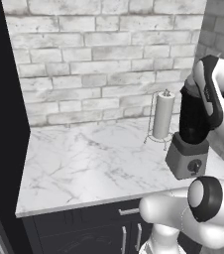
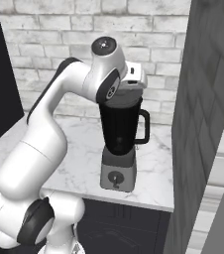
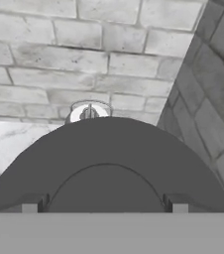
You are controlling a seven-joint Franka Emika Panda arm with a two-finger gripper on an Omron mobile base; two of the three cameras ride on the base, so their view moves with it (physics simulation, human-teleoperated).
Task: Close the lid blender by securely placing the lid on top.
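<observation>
My gripper point(image 3: 104, 204) sits right over the blender point(image 2: 120, 149) on the counter point(image 1: 94, 163), with the lid point(image 3: 109, 163) on the jar's mouth between my fingertips point(image 3: 30, 204). I cannot tell whether my jaws clasp it. The towel roll point(image 1: 163, 116) stands just behind.

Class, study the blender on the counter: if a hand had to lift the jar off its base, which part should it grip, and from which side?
Grip the side handle of the blender, coming from the jar's open right in the right base view. The loop stands clear of the jar wall, upright, so fingers could close across it. This is a judgement; the hand sits over the jar mouth.
</observation>
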